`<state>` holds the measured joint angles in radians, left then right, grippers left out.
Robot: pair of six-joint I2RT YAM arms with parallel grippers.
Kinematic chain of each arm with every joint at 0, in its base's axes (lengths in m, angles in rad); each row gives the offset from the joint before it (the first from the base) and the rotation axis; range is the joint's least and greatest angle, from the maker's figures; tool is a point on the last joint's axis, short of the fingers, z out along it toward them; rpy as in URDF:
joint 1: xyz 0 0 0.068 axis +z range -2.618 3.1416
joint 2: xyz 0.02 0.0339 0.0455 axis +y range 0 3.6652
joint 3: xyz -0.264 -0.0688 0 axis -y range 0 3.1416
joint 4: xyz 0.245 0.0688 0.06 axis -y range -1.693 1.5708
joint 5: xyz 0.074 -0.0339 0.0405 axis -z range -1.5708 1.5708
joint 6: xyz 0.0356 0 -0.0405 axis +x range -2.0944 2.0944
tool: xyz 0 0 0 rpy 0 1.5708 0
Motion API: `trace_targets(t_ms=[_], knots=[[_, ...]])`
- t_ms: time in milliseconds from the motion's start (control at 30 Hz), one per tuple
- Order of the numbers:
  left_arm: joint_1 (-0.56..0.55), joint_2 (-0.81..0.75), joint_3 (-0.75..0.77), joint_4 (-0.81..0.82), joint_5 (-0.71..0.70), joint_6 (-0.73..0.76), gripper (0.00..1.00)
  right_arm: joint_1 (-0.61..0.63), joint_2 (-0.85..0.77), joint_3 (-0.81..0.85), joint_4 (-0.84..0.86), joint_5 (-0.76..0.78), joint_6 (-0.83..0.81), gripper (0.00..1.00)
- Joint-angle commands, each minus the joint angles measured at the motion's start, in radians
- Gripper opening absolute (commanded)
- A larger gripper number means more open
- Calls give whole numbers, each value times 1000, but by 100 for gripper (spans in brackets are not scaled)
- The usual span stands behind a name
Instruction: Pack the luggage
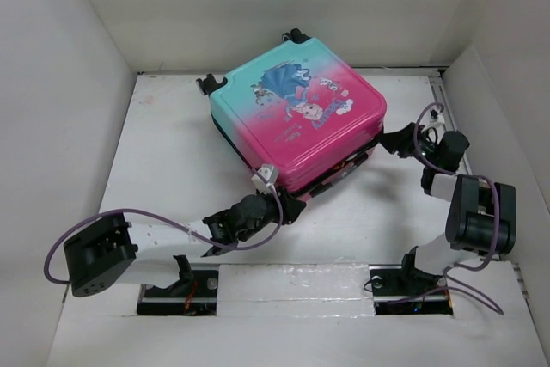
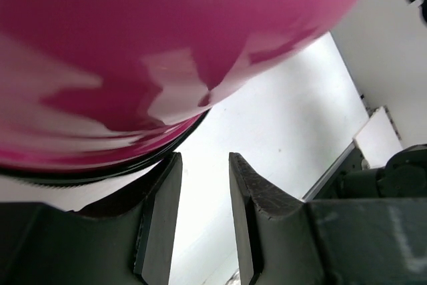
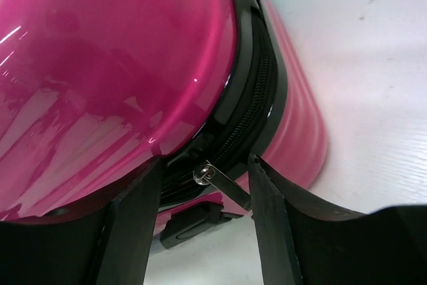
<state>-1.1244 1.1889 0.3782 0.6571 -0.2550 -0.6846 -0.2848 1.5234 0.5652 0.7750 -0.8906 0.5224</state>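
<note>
Colour rundown: the suitcase (image 1: 296, 109) has a glossy shell that fades from teal at the far end to hot pink at the near end. The cartoon princess (image 1: 301, 96) printed on the lid wears a blue dress. The wheels (image 1: 209, 85) are black. The zipper band (image 3: 253, 98) around the seam is black too, with a shiny silver zipper pull (image 3: 223, 185). Up close the pink shows pale whitish reflections. The table (image 1: 172, 169) is white and the walls (image 1: 51, 83) are off-white. Both arms are mostly black with white links and purple cables (image 1: 53, 251). The left gripper (image 2: 203, 165) and the right gripper (image 3: 205, 165) have matte dark grey, almost black, fingers.
</note>
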Motion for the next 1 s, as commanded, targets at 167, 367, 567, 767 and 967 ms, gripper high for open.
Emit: trace_targets(t_ms=[167, 367, 567, 767, 967], knots=[[-9, -64, 56, -14, -142, 37, 30, 157, 46, -67, 277, -149, 111, 58], [-9, -121, 27, -45, -151, 37, 31, 210, -32, -113, 241, -104, 82, 61], [-9, -100, 27, -90, -174, 19, 31, 219, -104, -122, -12, 8, -79, 66], [-9, -78, 27, -123, -222, -3, 34, 260, -83, -113, -40, 30, -117, 60], [-9, 6, 45, -113, -233, -27, 50, 282, -51, -62, -49, 30, -127, 50]])
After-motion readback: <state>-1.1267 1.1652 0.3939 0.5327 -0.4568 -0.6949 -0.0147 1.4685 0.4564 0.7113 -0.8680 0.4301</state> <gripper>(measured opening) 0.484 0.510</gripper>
